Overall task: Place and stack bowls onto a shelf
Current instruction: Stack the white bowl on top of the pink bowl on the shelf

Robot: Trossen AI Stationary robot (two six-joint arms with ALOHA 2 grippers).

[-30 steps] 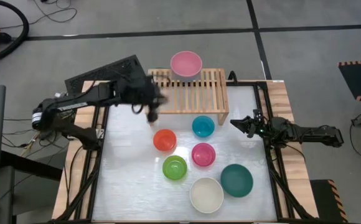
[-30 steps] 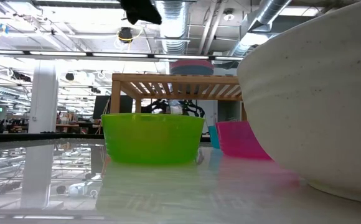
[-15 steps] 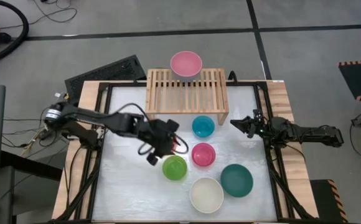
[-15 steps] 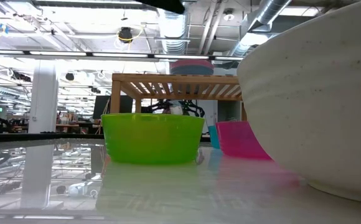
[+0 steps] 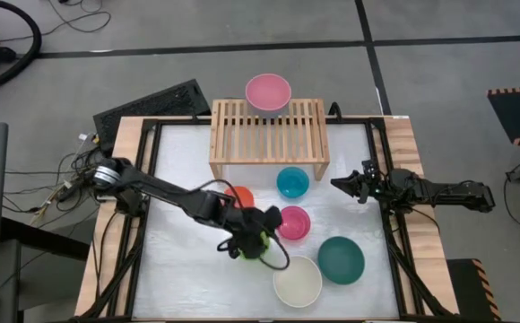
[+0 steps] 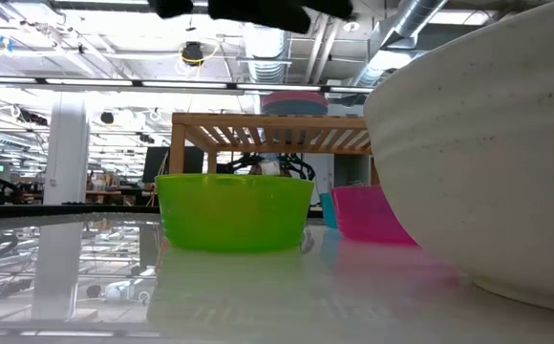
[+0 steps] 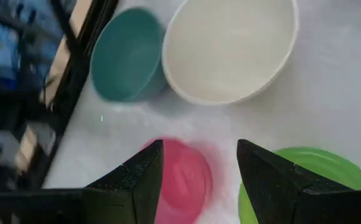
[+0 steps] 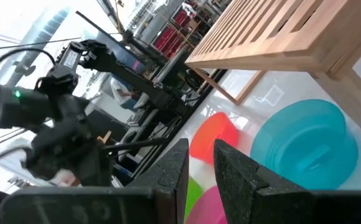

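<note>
Lime bowl (image 5: 254,243) now under left gripper (image 5: 258,240); was clear earlier.
</note>
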